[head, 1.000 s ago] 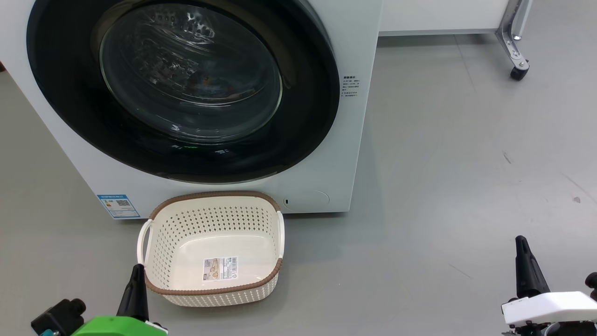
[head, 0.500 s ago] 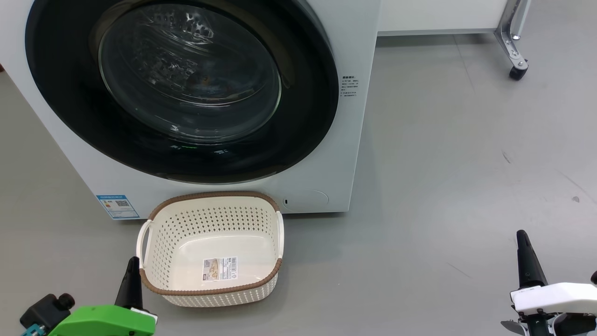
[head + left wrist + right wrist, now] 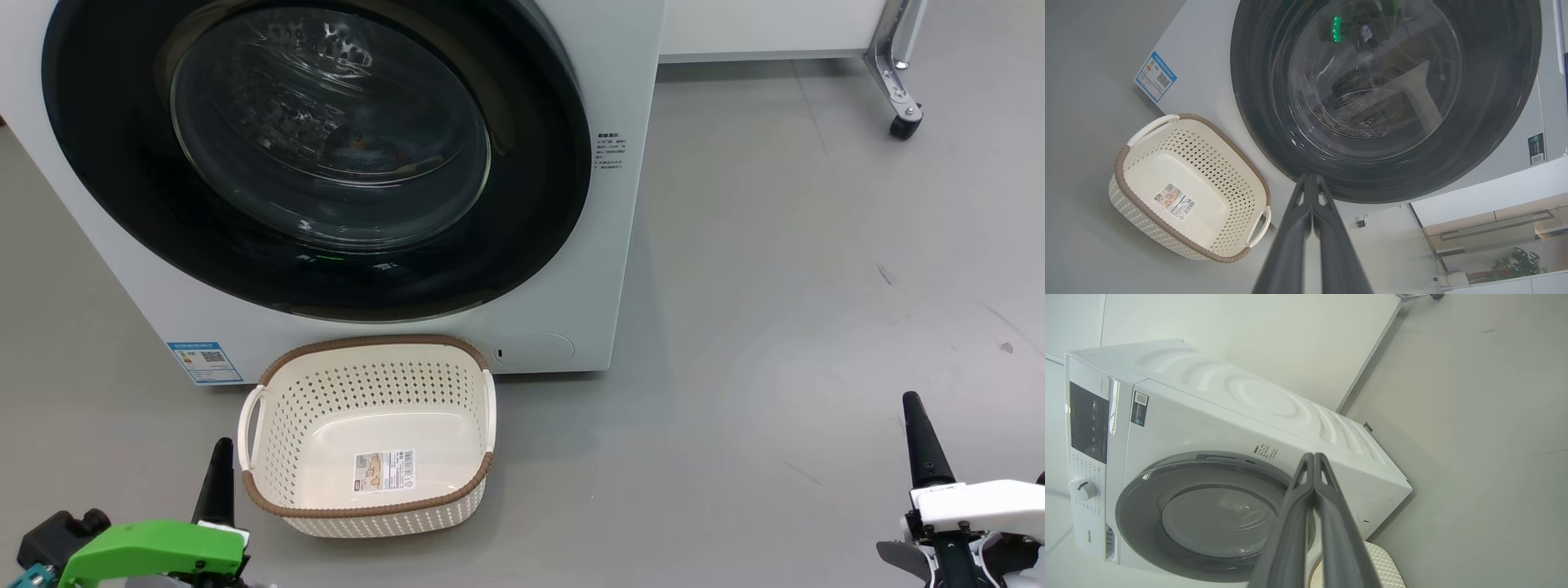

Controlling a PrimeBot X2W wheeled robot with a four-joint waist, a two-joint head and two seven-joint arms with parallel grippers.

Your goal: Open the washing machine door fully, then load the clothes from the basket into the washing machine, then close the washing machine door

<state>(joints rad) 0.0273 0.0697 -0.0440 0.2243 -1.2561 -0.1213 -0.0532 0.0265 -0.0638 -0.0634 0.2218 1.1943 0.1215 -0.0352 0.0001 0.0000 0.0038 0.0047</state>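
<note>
Washing machine door shut; basket empty.
Door stands ahead of left gripper and right gripper, left nearer; both finger pairs pressed together, holding nothing.

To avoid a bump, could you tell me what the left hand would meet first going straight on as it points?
Probably the door's black lower rim: the left hand's closed fingers aim at it in its wrist view, with the basket off to the side. How far away is unclear.
</note>
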